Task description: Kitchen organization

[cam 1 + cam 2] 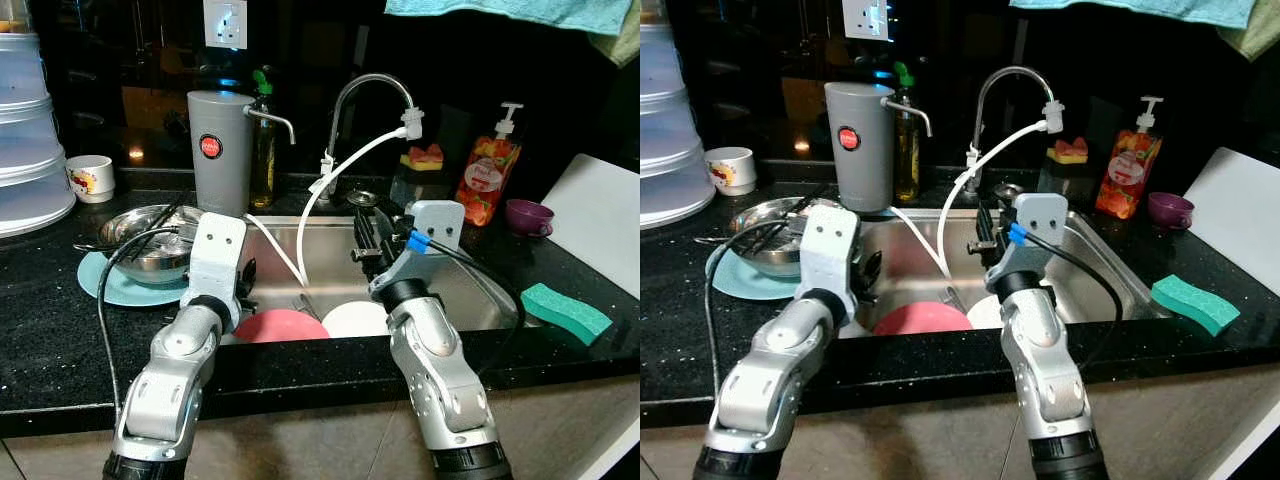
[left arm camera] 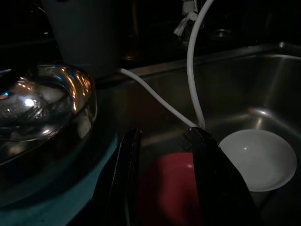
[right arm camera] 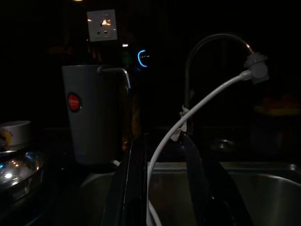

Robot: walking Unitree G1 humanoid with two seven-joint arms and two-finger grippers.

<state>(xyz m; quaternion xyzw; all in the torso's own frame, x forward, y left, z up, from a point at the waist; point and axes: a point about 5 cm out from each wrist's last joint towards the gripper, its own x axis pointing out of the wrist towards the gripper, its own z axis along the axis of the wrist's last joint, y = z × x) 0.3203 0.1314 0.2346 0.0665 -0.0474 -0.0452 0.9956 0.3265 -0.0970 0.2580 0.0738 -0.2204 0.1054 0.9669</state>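
Left claw (image 2: 162, 176) hovering parted and holding nothing over the steel sink (image 1: 470, 285), above the matte pink plate (image 1: 282, 325); glossy white plate (image 1: 355, 318) just beside. Right claw (image 3: 164, 183) likewise parted, gripping nothing, pointing toward the curved faucet (image 1: 365, 95) and white hose (image 1: 345, 170). Shiny steel bowl (image 1: 150, 240) resting on a teal plate (image 1: 110, 285) on the black surface (image 1: 50, 340).

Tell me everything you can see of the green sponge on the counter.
The green sponge is a wavy, curved block, teal-green and soft-looking. It lies flat and skewed on the black speckled countertop, to the right of the steel sink and just ahead of a white board. Nothing rests on it and neither gripper touches it; it looks dry, though that is hard to judge.
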